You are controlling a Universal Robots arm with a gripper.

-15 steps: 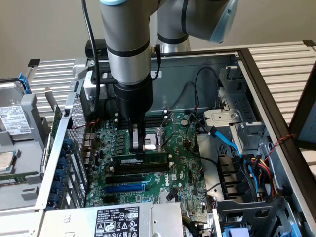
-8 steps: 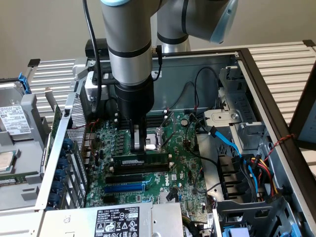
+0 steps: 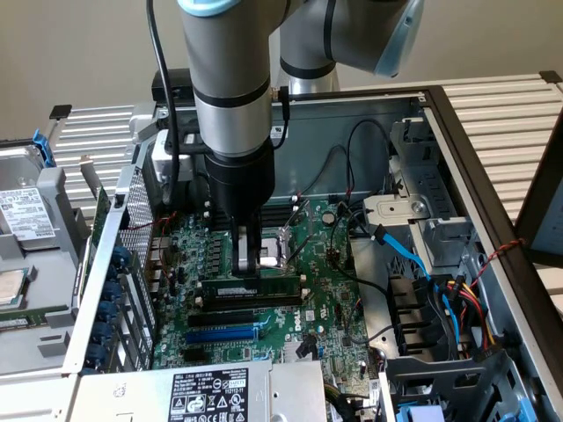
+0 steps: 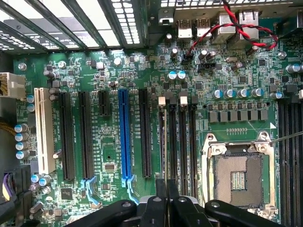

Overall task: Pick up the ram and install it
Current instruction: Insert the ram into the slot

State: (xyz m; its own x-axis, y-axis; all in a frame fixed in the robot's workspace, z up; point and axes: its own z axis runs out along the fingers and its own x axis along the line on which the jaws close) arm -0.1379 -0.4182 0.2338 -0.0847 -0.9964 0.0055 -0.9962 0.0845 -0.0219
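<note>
The ram [image 3: 273, 287] is a long dark-green stick lying level just above the motherboard [image 3: 325, 264], over the black memory slots [image 3: 251, 303] beside the processor socket [image 3: 283, 249]. My gripper [image 3: 250, 274] comes straight down from the arm and is shut on the ram near its middle. In the wrist view the gripper [image 4: 167, 191] has its black fingers [image 4: 161, 194] pressed close together over the row of memory slots [image 4: 183, 142] with white end clips. Whether the ram sits in a slot or hovers above it, I cannot tell.
The computer case [image 3: 457, 141] lies open. A blue expansion slot [image 3: 224, 334] and more black slots lie beside the memory slots. Cables [image 3: 422, 264] and drive bays fill the exterior view's right. A power supply [image 3: 211, 396] sits in front, and a removed drive [image 3: 26, 220] lies at the exterior view's left.
</note>
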